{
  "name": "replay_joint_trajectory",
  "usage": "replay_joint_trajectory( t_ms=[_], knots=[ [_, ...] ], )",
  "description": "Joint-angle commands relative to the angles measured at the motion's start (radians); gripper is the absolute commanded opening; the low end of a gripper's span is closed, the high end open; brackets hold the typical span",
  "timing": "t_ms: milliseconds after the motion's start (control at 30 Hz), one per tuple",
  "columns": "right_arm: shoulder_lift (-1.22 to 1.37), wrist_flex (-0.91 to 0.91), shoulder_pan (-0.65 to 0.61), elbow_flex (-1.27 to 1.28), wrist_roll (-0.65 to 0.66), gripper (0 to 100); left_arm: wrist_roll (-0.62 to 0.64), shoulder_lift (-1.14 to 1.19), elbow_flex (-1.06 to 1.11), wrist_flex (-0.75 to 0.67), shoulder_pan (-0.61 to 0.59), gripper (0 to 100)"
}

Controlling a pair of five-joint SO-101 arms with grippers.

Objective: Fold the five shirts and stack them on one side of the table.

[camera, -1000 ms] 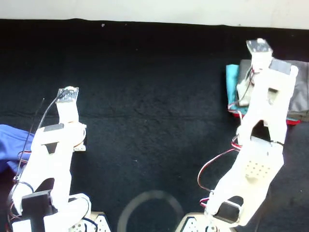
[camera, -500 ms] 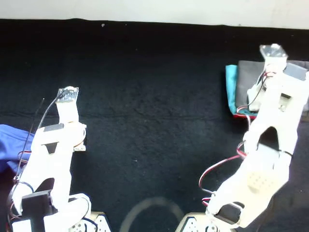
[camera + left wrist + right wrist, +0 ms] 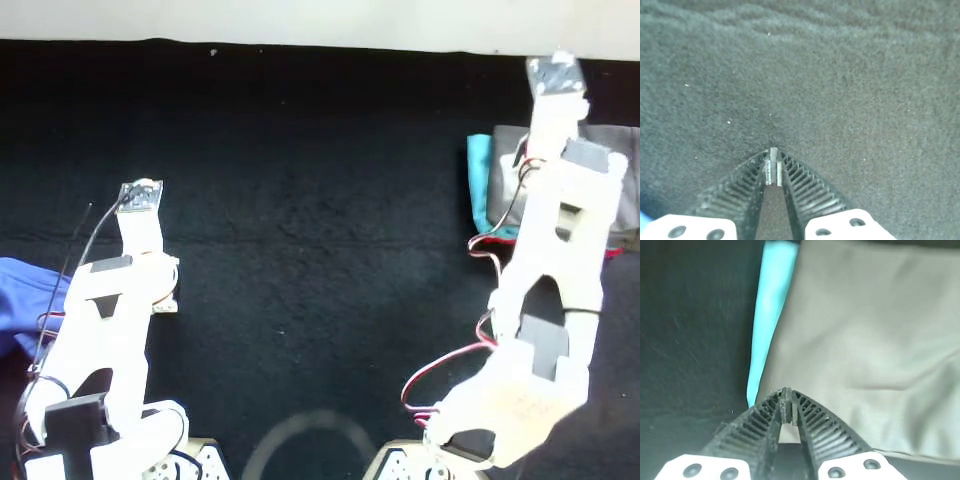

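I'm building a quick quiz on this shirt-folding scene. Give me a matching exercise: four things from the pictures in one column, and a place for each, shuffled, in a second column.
Things
1. blue shirt
2. turquoise shirt
3. grey shirt
4. left gripper

Places
A. on top of the stack at the right side of the table
B. above a bare patch of the table
C. at the table's left edge, away from the stack
D. edge sticking out from under the stack's top shirt

Pairs: 1-C, 2-D, 3-A, 4-B
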Motion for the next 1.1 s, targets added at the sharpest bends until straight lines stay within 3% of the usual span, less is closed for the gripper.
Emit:
replay_joint_trajectory(
  t_ms=[0,433,833,1067],
  knots=[
    [0.033,-0.033,0.004,0.019,-0.006,0.8,0.011,0.005,0.001,-0.018,0.008,1],
    [0.007,0.186,-0.021,0.012,0.002,0.8,0.011,0.005,0.001,-0.018,0.008,1],
    [-0.522,0.298,-0.13,0.025,-0.006,0.8,0.011,0.005,0.001,-0.018,0.008,1],
    [-0.797,0.383,-0.295,0.285,-0.006,1.2,0.011,0.005,0.001,-0.017,0.008,1]
  ],
)
